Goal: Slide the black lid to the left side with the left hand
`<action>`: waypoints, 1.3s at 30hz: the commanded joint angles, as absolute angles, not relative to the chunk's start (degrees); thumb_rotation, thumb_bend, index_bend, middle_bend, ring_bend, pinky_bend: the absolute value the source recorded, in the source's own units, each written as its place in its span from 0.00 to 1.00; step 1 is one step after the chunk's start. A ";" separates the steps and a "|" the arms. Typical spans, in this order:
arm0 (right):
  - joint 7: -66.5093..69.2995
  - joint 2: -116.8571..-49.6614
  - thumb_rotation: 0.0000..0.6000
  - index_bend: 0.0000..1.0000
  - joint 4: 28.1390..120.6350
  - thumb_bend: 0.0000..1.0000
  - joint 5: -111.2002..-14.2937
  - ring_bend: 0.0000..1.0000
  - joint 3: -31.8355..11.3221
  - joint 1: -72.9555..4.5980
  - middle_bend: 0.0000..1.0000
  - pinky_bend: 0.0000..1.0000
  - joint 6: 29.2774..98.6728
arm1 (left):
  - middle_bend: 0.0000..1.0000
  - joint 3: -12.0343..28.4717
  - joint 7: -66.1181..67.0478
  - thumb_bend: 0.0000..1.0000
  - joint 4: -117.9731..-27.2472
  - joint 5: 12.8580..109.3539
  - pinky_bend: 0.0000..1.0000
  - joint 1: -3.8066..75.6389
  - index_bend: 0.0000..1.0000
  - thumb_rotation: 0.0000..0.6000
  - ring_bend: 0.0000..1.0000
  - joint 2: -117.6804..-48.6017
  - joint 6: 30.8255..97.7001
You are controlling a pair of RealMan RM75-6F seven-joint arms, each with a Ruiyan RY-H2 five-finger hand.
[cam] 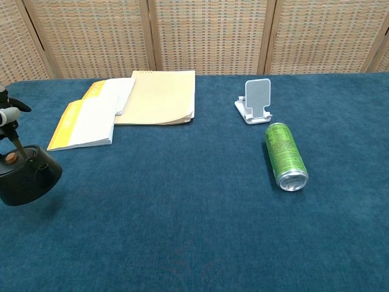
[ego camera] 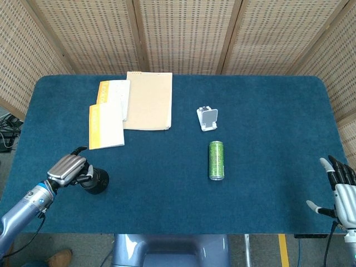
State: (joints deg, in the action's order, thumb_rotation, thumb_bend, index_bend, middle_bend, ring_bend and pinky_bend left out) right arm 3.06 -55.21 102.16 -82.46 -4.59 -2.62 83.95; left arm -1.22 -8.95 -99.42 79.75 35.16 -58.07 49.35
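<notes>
The black lid [ego camera: 98, 181] is a round dark dome near the table's front left; the chest view has the lid [cam: 25, 180] at its left edge. My left hand [ego camera: 69, 168] lies just left of it, fingers closed around the lid's handle and thumb sticking out. Only part of the left hand [cam: 7, 114] shows in the chest view, with the thin handle running up from the lid's top into it. My right hand [ego camera: 340, 192] hovers past the table's front right corner with its fingers spread and nothing in them.
A green can [ego camera: 216, 160] lies on its side mid-table, with a white phone stand [ego camera: 207, 118] behind it. A tan notepad [ego camera: 148, 100] and two yellow-edged booklets [ego camera: 107, 114] lie at the back left. The blue table edge [ego camera: 22, 139] is close on the left.
</notes>
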 commanded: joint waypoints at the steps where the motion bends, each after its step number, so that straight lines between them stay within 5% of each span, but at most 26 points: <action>1: 3.19 -55.15 1.00 0.00 102.12 0.00 -82.42 0.00 -4.62 -2.60 0.00 0.00 84.00 | 1.00 -0.91 -7.21 0.98 -99.50 79.15 0.08 35.31 1.00 0.19 0.85 -58.15 49.09; 3: 3.28 -55.13 1.00 0.00 102.12 0.00 -82.44 0.00 -4.64 -2.59 0.00 0.00 84.03 | 1.00 -0.73 -6.01 0.99 -99.20 79.19 0.11 35.30 1.00 0.19 0.85 -58.39 49.42; 5: 3.39 -55.09 1.00 0.00 102.13 0.00 -82.54 0.00 -4.64 -2.56 0.00 0.00 84.13 | 1.00 -0.43 -2.87 0.98 -97.73 80.38 0.25 35.09 1.00 0.19 0.85 -59.27 51.32; 8: 3.49 -55.05 1.00 0.00 102.13 0.00 -82.61 0.00 -4.63 -2.53 0.00 0.00 84.19 | 1.00 -0.03 0.81 0.94 -95.94 81.56 0.75 34.44 1.00 0.19 0.85 -61.02 54.13; 10: 3.53 -55.04 1.00 0.00 102.13 0.00 -82.62 0.00 -4.62 -2.51 0.00 0.00 84.22 | 1.00 0.17 2.74 0.94 -95.42 81.51 0.86 34.33 1.00 0.19 0.85 -61.66 54.72; 27: 3.82 -54.93 1.00 0.00 102.14 0.00 -82.66 0.00 -4.65 -2.46 0.00 0.00 84.30 | 1.00 1.24 7.77 1.00 -94.95 80.34 0.97 34.66 1.00 0.21 0.85 -62.34 54.69; 36: 3.87 -54.90 1.00 0.00 102.18 0.00 -82.70 0.00 -4.66 -2.46 0.00 0.00 84.32 | 1.00 4.03 8.18 1.00 -91.86 83.81 0.97 36.13 1.00 0.51 0.85 -64.50 58.30; 39: 3.89 -54.90 1.00 0.00 102.18 0.00 -82.62 0.00 -4.68 -2.50 0.00 0.00 84.23 | 1.00 5.09 7.00 1.00 -89.76 85.72 0.98 37.41 1.00 0.54 0.85 -65.84 59.08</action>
